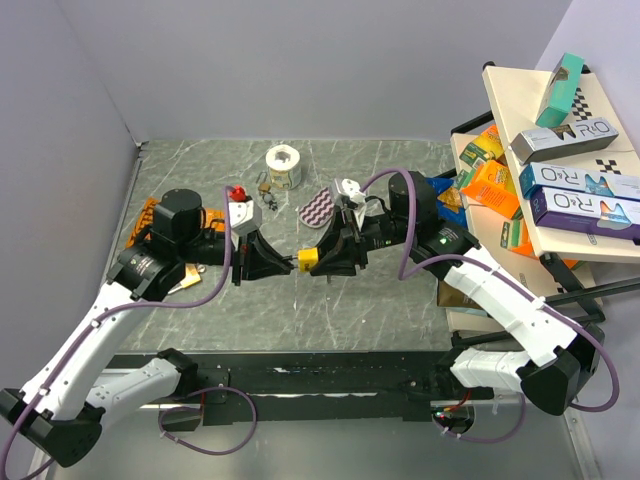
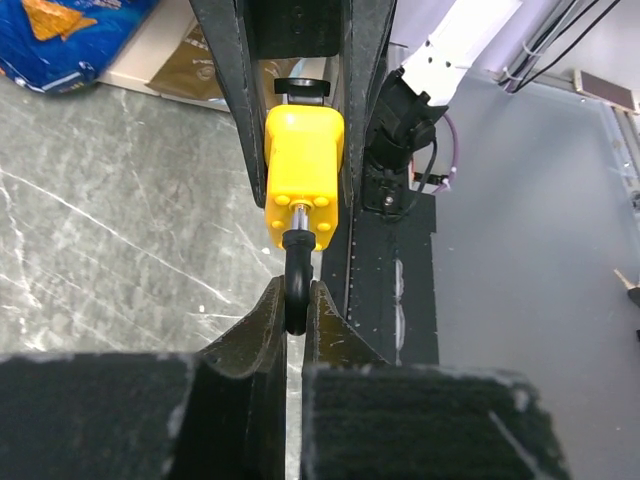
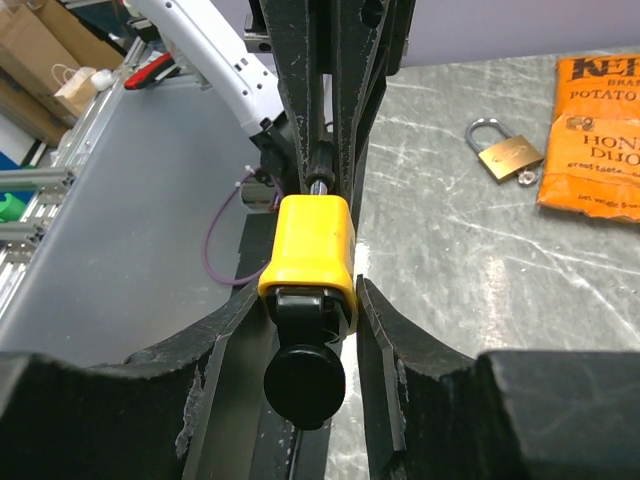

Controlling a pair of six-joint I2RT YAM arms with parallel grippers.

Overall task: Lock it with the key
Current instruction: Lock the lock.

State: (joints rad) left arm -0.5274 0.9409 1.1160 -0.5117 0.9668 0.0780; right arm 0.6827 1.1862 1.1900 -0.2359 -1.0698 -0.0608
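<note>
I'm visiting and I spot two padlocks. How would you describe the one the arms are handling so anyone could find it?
Look to the middle of the grey marbled table, where the left gripper and right gripper meet. Held between them is the padlock, a black key in its base. It is bright yellow; the other padlock, lying flat, is brass.

Grey marble-veined tabletop (image 1: 400, 300) fills the middle, evenly lit, soft shadows only. Pale lilac-grey walls (image 1: 300, 60) close it in at the back and on the left. Over on the right, a cream shelf board (image 1: 508, 100) sits tilted on a black frame (image 1: 468, 124), loaded with boxes. A black rail (image 1: 330, 375) runs along the near edge, and past it there's a plain grey surface (image 2: 530, 250).
</note>
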